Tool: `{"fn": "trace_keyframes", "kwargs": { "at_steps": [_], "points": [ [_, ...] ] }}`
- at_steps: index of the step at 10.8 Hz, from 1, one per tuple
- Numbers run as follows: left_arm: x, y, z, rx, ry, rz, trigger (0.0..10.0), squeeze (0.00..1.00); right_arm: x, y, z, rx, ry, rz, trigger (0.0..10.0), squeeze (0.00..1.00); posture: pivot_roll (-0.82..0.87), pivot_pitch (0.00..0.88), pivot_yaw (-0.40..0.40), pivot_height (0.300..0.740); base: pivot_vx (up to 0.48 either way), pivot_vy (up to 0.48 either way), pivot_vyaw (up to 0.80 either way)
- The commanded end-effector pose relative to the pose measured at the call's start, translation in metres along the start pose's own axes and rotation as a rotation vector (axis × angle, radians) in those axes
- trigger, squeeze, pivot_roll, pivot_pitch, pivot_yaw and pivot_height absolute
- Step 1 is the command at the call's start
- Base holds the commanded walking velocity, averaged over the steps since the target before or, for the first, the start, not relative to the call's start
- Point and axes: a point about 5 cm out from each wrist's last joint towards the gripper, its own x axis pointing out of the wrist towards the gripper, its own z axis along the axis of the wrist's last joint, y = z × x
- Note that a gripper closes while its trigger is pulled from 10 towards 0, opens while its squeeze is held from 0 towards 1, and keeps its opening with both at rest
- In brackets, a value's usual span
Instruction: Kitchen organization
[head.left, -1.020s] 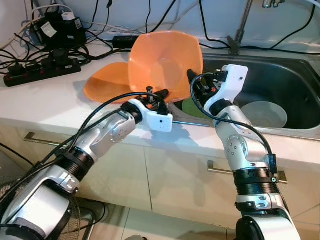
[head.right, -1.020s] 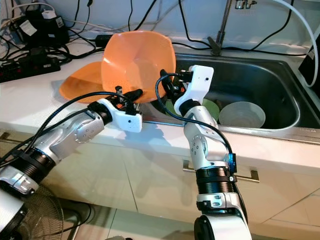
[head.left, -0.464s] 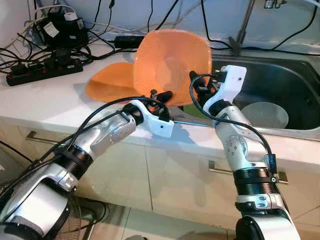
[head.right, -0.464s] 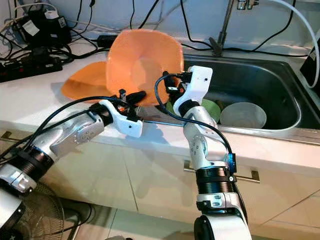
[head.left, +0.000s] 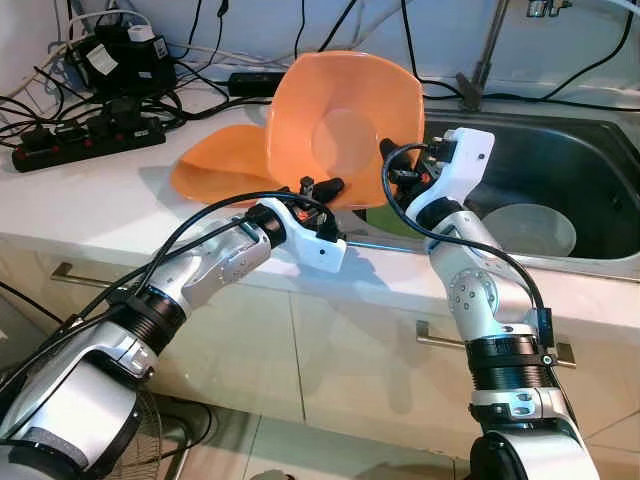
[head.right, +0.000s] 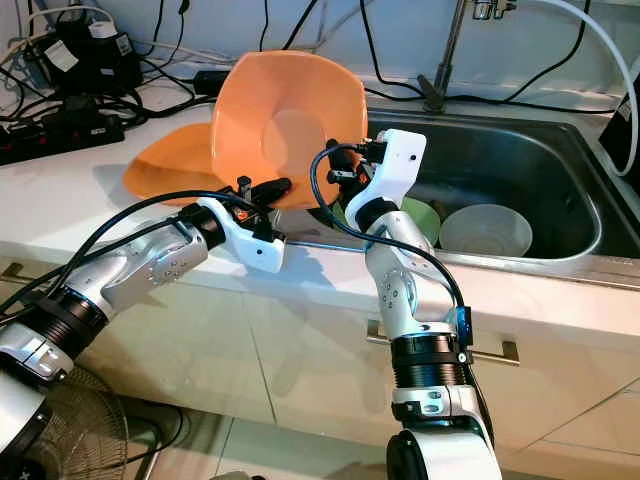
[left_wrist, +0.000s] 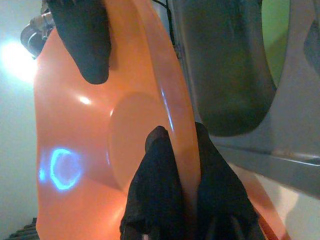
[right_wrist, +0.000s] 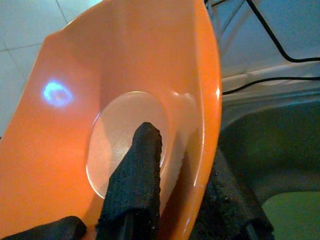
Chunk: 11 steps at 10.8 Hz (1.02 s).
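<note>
My left hand is clamped on the lower rim of the orange bowl, held on edge above the surface beside the sink. My right hand pinches its right rim. It looks light, stiff plastic (slick, I'd guess), so rims are the hold.

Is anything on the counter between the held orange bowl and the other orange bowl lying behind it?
Nothing visible: the upright orange bowl, pinched by the left gripper and the right gripper, has bare counter toward the second orange bowl.

Upright bowl held above counter, left of sink, before power strip.
</note>
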Motion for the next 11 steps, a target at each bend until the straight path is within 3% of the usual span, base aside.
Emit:
{"fn": "trace_keyframes", "kwargs": {
  "at_steps": [1, 3, 4, 8, 11],
  "points": [
    [0.001, 0.011, -0.008, 0.037, 0.021, 0.018, 10.0, 0.0, 0.002, 0.001, 0.005, -0.045, 0.001, 0.001, 0.0, 0.0, 0.12, 0.027, 0.038, 0.74, 0.0, 0.0, 0.0],
    [0.0, 0.011, -0.011, 0.034, 0.037, 0.021, 10.0, 0.0, 0.001, 0.001, 0.005, -0.043, 0.003, 0.001, 0.0, 0.0, 0.12, 0.032, 0.036, 0.74, 0.0, 0.0, 0.0],
    [0.0, 0.011, -0.012, 0.019, 0.047, 0.025, 10.0, 1.0, 0.002, 0.001, 0.005, -0.041, 0.004, 0.001, 0.0, 0.0, 0.12, 0.032, 0.036, 0.74, 0.0, 0.0, 0.0],
    [0.0, 0.014, -0.014, 0.009, 0.059, 0.047, 10.0, 1.0, 0.002, 0.0, 0.005, -0.042, 0.003, -0.008, 0.0, 0.0, 0.12, 0.033, 0.036, 0.74, 0.0, 0.0, 0.0],
    [-0.001, 0.015, -0.015, -0.003, 0.065, 0.058, 10.0, 1.0, 0.003, -0.01, 0.008, -0.028, -0.012, -0.087, 0.0, 0.0, 0.13, 0.032, 0.032, 0.74, 0.0, 0.0, 0.0]
  ]
}}
